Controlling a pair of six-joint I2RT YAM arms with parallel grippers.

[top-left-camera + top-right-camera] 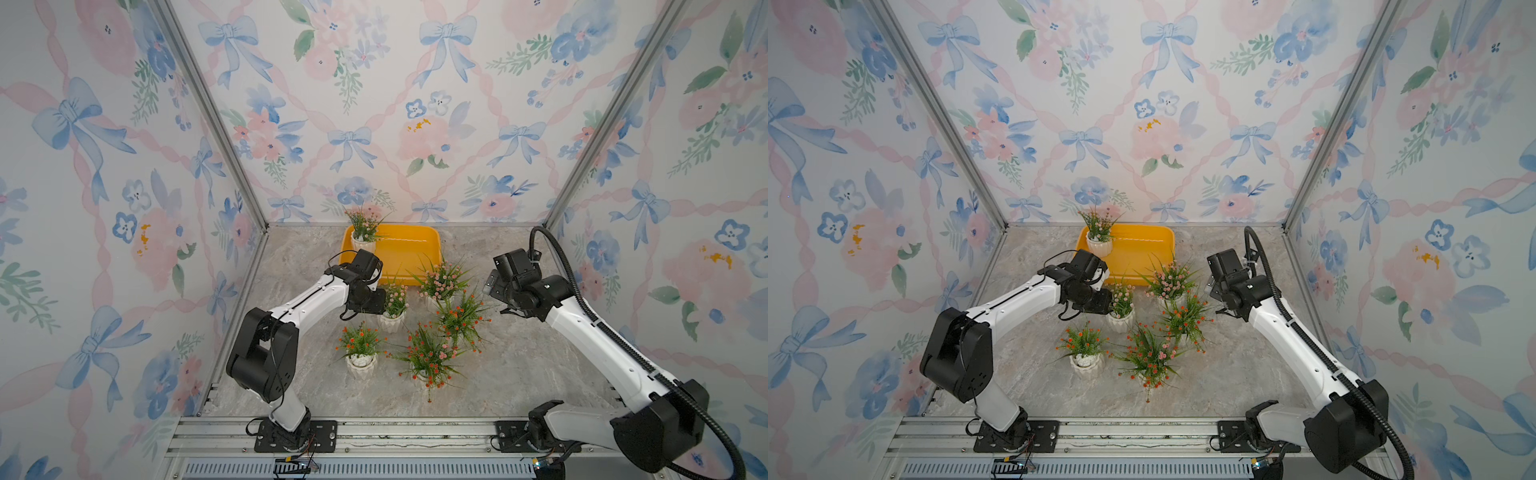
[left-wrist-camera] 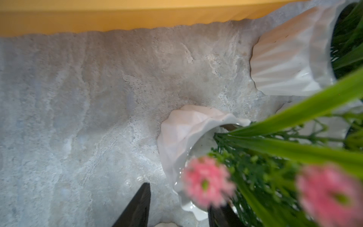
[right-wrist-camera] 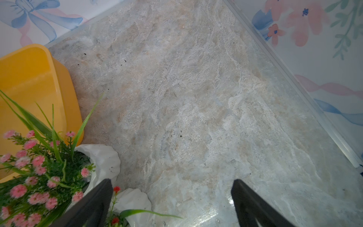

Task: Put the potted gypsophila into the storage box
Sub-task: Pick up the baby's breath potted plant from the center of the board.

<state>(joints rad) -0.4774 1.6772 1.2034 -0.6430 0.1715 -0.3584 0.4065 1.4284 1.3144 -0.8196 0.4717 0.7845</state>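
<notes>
Potted gypsophila, six pots. One pink-flowered pot [image 1: 363,243] stood upright inside the storage box [image 1: 409,255], in the rear corner on the left arm's side. The other five stood on the marble-patterned table [image 1: 519,365] in front of the box: two pink and three orange-red pots [image 1: 360,361]. The pot being worked was the nearer pink pot [image 1: 392,321], upright in both top views with its long axis vertical, just in front of the box's front wall. The left gripper [image 2: 180,196] hung over it from the left arm's side with jaws part-open astride the rim. One finger [image 2: 137,206] was outside the white ribbed wall with a strip of table showing between them; the other was down among the green sprigs at the mouth. No grip had been made. The right gripper [image 3: 172,206] was spread wide and empty over bare table, just beside the second pink pot [image 3: 102,163] at the box's front corner and well apart from the pot being worked. Judged: the left arm was the nearer one. The coming move turned on the rim wall lying between its fingers, with the box directly beyond the pot.
</notes>
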